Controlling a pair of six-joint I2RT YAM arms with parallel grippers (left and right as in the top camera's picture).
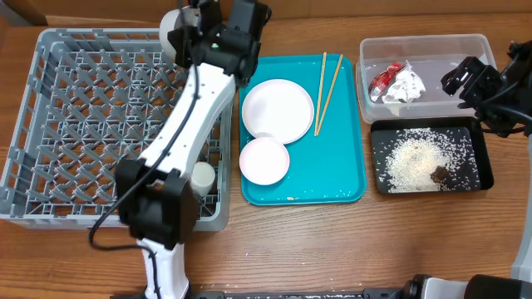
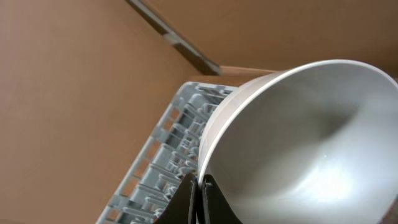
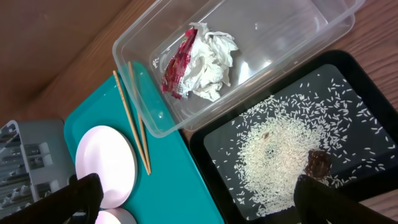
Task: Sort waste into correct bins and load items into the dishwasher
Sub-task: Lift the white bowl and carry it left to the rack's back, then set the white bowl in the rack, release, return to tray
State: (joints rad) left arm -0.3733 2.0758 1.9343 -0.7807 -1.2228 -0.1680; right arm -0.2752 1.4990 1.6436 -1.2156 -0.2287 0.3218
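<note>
My left gripper (image 2: 198, 186) was pinched shut on the rim of a white bowl (image 2: 311, 143), which filled the right of that frame above the grey rack (image 2: 165, 162). My right gripper (image 3: 199, 199) stood spread wide at the lower corners, with the rice (image 3: 280, 155) in the black tray (image 3: 373, 93) between its fingers and the wrapper (image 3: 199, 59) in the clear tub (image 3: 280, 31) above.

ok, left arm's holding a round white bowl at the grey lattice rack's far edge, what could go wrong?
The left gripper pinches the white bowl only by its rim; it could slip. It hangs by the far wall of the grey dish rack, so a release here might land on the wall or outside.
</note>
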